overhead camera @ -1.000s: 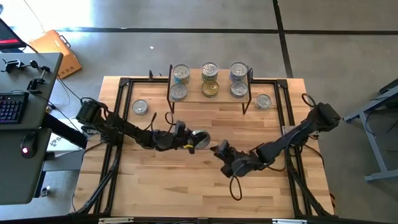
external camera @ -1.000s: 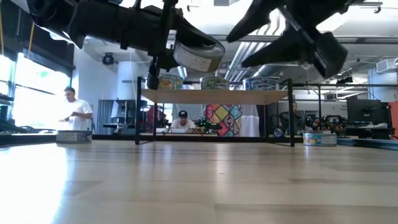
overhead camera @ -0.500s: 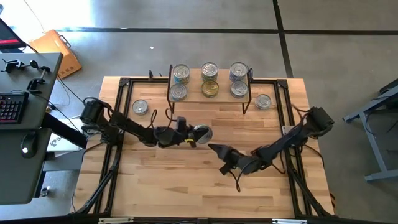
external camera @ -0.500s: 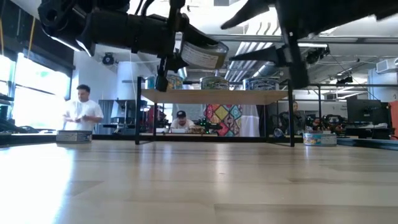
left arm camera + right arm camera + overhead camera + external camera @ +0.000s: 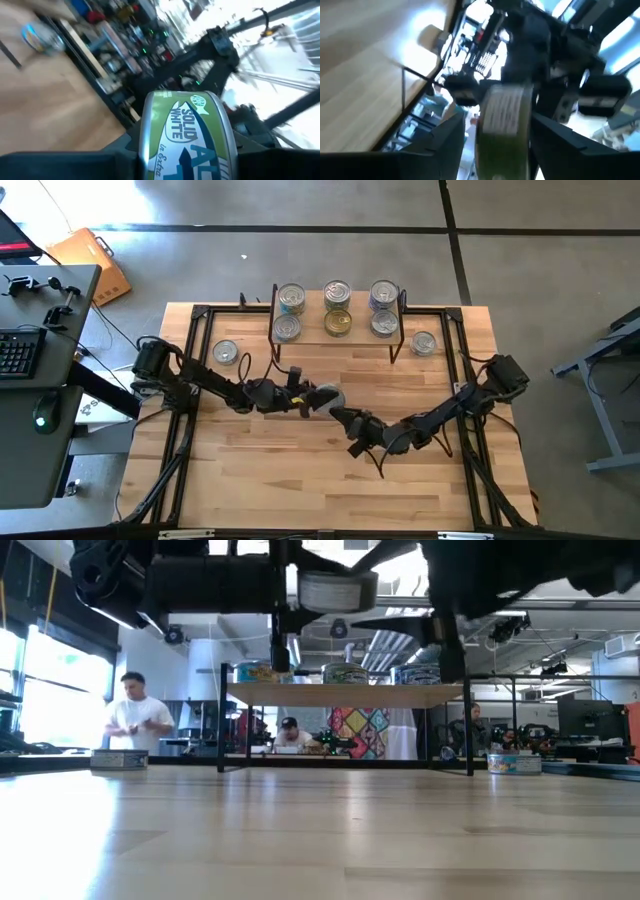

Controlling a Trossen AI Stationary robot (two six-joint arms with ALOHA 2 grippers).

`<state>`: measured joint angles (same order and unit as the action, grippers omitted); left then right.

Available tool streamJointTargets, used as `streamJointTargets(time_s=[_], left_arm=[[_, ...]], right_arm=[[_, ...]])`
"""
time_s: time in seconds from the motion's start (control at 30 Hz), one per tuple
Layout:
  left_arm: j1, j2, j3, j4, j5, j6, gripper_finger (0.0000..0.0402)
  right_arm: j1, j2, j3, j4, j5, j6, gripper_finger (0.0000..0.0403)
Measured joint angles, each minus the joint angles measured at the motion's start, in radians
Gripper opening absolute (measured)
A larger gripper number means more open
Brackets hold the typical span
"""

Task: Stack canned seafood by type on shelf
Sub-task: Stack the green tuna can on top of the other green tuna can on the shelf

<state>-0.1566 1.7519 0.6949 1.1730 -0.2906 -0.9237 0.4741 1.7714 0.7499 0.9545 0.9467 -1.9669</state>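
My left gripper [image 5: 308,400] is shut on a tin of canned seafood [image 5: 326,396] with a green side label [image 5: 185,125], high above the table's middle, in front of the shelf [image 5: 338,336]. My right gripper [image 5: 340,417] reaches in from the right, open. Its two fingers [image 5: 445,145] stand on either side of the same tin [image 5: 505,120], and I cannot tell whether they touch it. The shelf's wooden top carries several tins [image 5: 291,299], one of them gold-lidded [image 5: 339,323]. Two more tins rest on the table, one left of the shelf [image 5: 226,352] and one right of it [image 5: 424,342]. My left gripper pinches the tin between its two fingers, one on each flat end, by the rim [image 5: 142,150] nearest the gripper. The fingers come about level from the table's left. The tin is lifted clear of the table, nearly upright with its lid up [image 5: 337,580].
Black frame rails [image 5: 190,380] run along the table's left and right sides. The wide wooden tabletop [image 5: 320,840] lies in front of the shelf's thin black legs [image 5: 222,720]. A person [image 5: 135,725] stands beyond the table at the far left.
My left gripper has rolled, so the tin has turned from tilted to nearly upright, and has shifted slightly toward the right. My right gripper has rolled, risen a little and moved left toward the tin; its fingers now stand on either side of it.
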Motion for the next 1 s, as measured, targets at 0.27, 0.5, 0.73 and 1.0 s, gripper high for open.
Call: streamJointTargets(time_s=[0.27,0.5,0.73,1.0], left_arm=[[-0.002,0.000,0.000,0.006,0.100,-0.071,0.0112],[-0.004,0.000,0.001,0.011,0.116,-0.039,0.0122],[0.027,0.002,0.002,-0.010,0.106,-0.007,0.0174],[0.100,0.003,-0.001,-0.030,0.233,0.007,0.0238]], right_arm=[[0.008,0.000,0.058,0.014,0.001,-0.013,0.0203],[0.009,0.000,0.060,-0.016,-0.020,0.117,0.0129],[0.008,0.000,0.061,-0.037,0.022,0.288,0.0122],[0.011,-0.002,0.062,-0.129,0.024,0.553,0.0122]])
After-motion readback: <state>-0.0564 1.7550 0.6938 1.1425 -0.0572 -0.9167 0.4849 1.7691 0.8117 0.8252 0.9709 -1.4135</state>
